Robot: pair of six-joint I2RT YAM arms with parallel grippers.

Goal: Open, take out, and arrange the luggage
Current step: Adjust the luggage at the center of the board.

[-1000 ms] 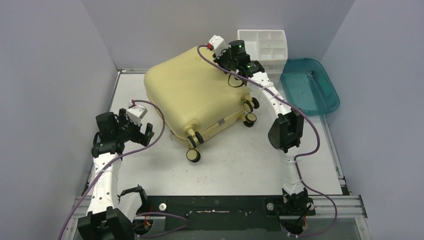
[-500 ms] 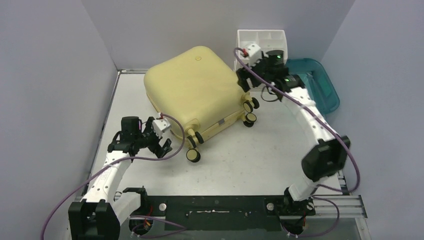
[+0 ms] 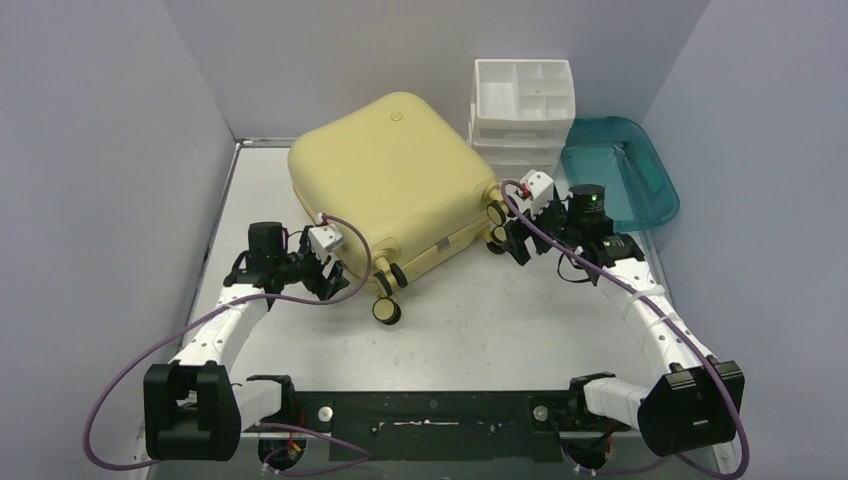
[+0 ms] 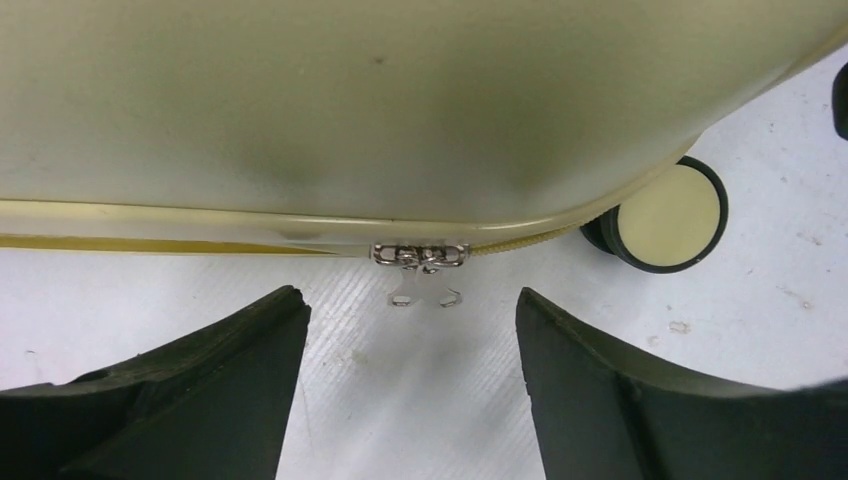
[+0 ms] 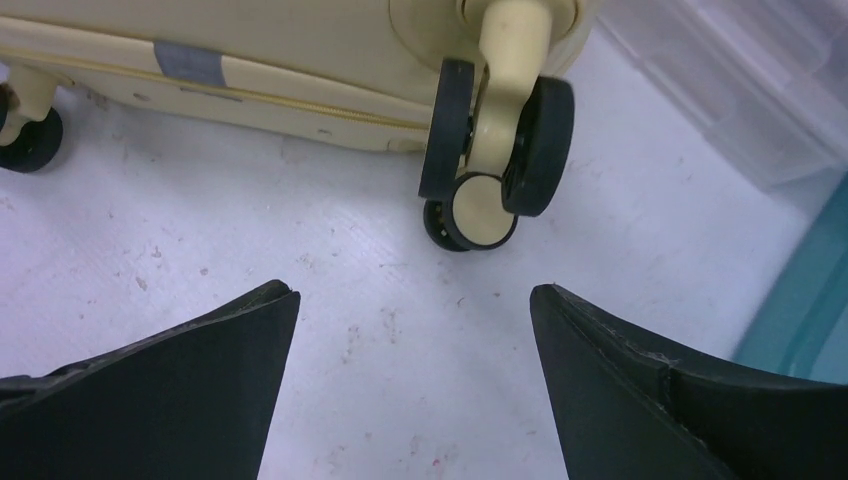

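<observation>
The luggage point(image 3: 390, 180), a large pale-yellow hard-shell suitcase, lies closed and flat on the table, wheels toward the front right. My left gripper point(image 3: 338, 278) is low at its near-left corner, open, with nothing between the fingers. In the left wrist view the silver zipper pulls point(image 4: 421, 270) hang from the seam just ahead of my left gripper point(image 4: 410, 300). My right gripper point(image 3: 508, 243) is open beside the right-hand wheels. A double wheel point(image 5: 495, 150) on the luggage point(image 5: 250, 50) stands just ahead of my right gripper point(image 5: 415, 292) in the right wrist view.
A white drawer organizer point(image 3: 523, 110) stands at the back right, right of the suitcase. A teal plastic tray point(image 3: 618, 170) lies beside it at the right edge. Grey walls close in the table on three sides. Another wheel point(image 3: 385, 310) sticks out near the middle.
The right arm has left the suitcase's far top corner, opened, and swung down to the right-hand wheels. The left arm has moved right to the near-left seam, jaws narrowing a little.
</observation>
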